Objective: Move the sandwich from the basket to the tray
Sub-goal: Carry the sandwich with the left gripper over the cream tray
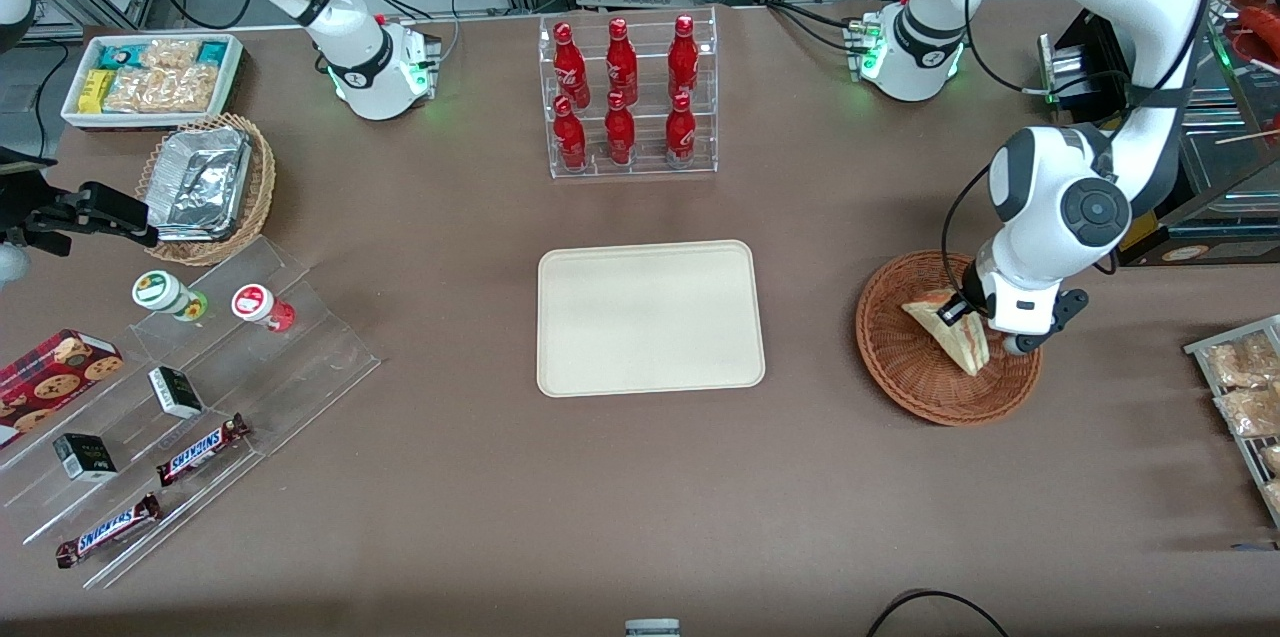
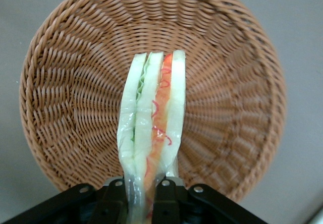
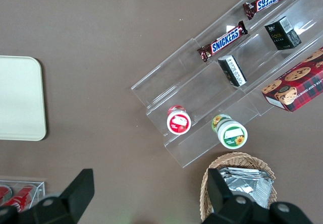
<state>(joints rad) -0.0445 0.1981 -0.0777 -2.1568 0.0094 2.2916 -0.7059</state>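
The gripper (image 2: pixel 144 193) sits low over the basket (image 1: pixel 905 372), its fingers (image 2: pixel 166 191) clenched on the sandwich (image 1: pixel 950 327) across the bread faces, apparently so the filling stays pressed together. The wedge remains within the basket; the tray (image 1: pixel 650 317), mid-desk, lies bare.

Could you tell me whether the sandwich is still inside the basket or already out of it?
Still in: the sandwich stands on edge over the basket, gripper shut on it. Whether it touches the weave, I cannot tell. The tray holds nothing.
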